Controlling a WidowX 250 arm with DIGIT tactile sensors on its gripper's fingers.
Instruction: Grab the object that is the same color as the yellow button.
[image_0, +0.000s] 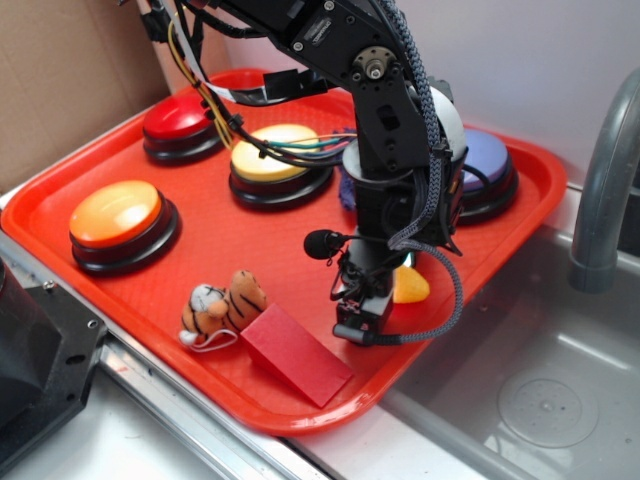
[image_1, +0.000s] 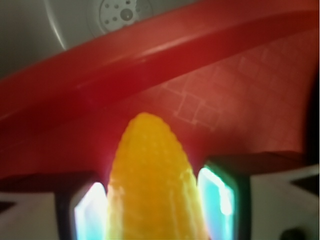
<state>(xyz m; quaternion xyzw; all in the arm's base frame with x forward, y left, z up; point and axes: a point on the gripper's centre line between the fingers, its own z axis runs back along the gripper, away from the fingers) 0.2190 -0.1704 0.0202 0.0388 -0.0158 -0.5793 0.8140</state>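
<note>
While tool (image_1: 152, 200) flanks corn (image_1: 150, 175), contact unclear, base cropped

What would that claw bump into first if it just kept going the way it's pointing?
Probably the toy corn itself: it already lies between the gripper's two fingers. Beyond the corn's tip comes the red tray floor, then its raised rim. Whether the fingers touch the corn is unclear.

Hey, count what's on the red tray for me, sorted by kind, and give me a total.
Push buttons: 4, namely red, yellow, orange and purple
Toy corn cob: 1, between the pincer's fingers
Tiger plush: 1
Red wedge block: 1
Dark blue cloth: 1
Total: 8
</note>
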